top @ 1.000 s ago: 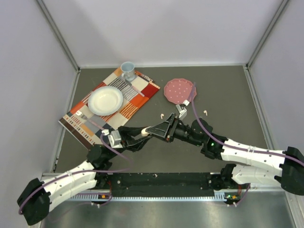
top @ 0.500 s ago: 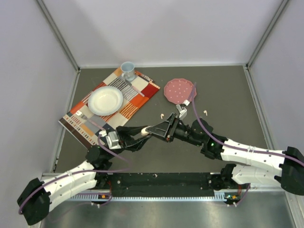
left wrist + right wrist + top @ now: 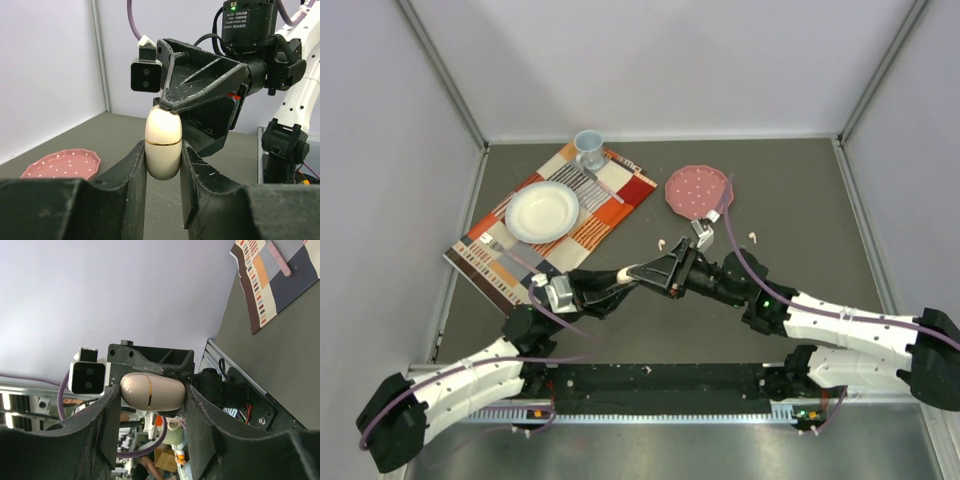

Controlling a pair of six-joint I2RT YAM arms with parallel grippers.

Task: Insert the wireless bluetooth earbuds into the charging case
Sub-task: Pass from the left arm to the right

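Note:
A cream, egg-shaped charging case [image 3: 625, 273] with a gold seam hangs above the dark table between both arms. My left gripper [image 3: 617, 279] is shut on its lower half [image 3: 163, 145], both fingers pressing its sides. From the other side my right gripper [image 3: 640, 269] is shut on the same case [image 3: 152, 391], which spans the gap between its fingers. Two tiny whitish earbuds lie on the table: one [image 3: 661, 242] just beyond the grippers, another [image 3: 752, 236] to the right. The case's lid is closed.
A pink dotted plate [image 3: 698, 190] lies behind the grippers, also seen low left in the left wrist view [image 3: 60, 164]. A patterned placemat [image 3: 610, 205] at back left carries a white bowl [image 3: 541, 211] and a blue cup [image 3: 589, 148]. Walls enclose the table.
My left gripper's jaws have closed onto the case that the right gripper holds. The right arm has stayed in place.

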